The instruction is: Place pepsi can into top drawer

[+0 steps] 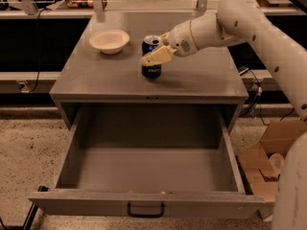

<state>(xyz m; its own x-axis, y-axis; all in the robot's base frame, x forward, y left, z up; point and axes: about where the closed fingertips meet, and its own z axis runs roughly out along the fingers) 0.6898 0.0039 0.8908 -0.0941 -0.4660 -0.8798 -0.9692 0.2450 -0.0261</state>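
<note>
The pepsi can (151, 71) stands upright on the grey cabinet top (105, 75), right of centre. My gripper (153, 49) reaches in from the right and is partly open and closing, with one cream finger (156, 56) across the front of the can and the other behind its silver top. The can still rests on the surface. The top drawer (144, 200) is pulled fully out below the cabinet top, its grey box empty, with the black handle (145, 210) at the centre of its front panel.
A cream shallow bowl (109, 40) sits on the cabinet top left of the can. An open cardboard box (273, 152) stands on the floor at the right of the drawer. My white arm (268, 37) spans the upper right. Shelves run behind the cabinet.
</note>
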